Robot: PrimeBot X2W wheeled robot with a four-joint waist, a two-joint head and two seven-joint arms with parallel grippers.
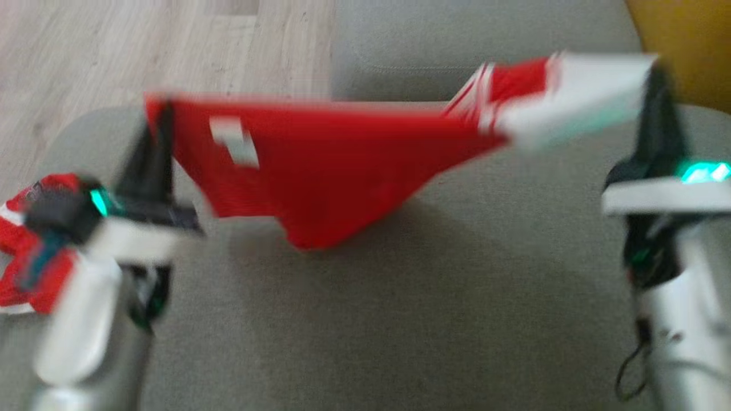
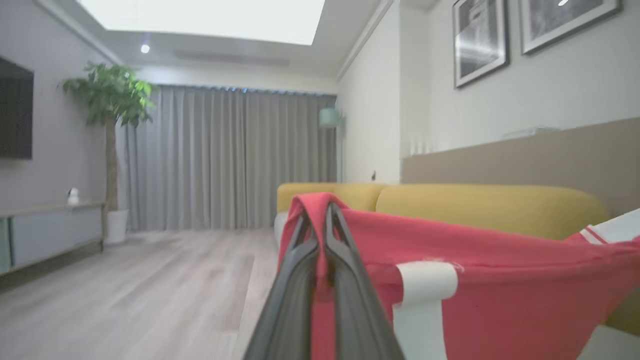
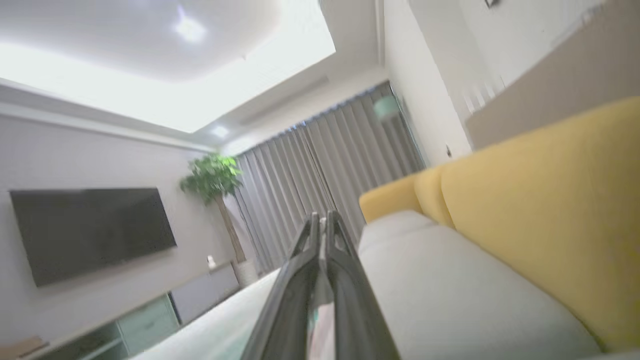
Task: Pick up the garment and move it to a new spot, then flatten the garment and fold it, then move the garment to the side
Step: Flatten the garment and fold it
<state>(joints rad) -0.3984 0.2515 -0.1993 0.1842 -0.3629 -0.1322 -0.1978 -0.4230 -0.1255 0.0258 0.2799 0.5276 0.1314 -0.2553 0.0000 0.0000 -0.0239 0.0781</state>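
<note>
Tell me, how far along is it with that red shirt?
Done: the pick-up. The garment looks lifted clear of the grey cushion, stretched between the left hand and the right hand, each shut on an edge. In hand: moving it to a new spot, judging by the blurred head view. Left: laying it flat, folding it and moving it aside. It is not flat or folded yet.

Two red garments: one garment (image 1: 320,165) in the air, a second garment (image 1: 25,245) lying at the left. Two grippers: left gripper (image 1: 163,111) and right gripper (image 1: 657,74). Two framed pictures (image 2: 480,42). One sofa (image 1: 457,297) with two yellow cushions (image 2: 485,207). One plant (image 2: 112,100), one TV (image 3: 92,230), one sideboard (image 2: 50,230).
</note>
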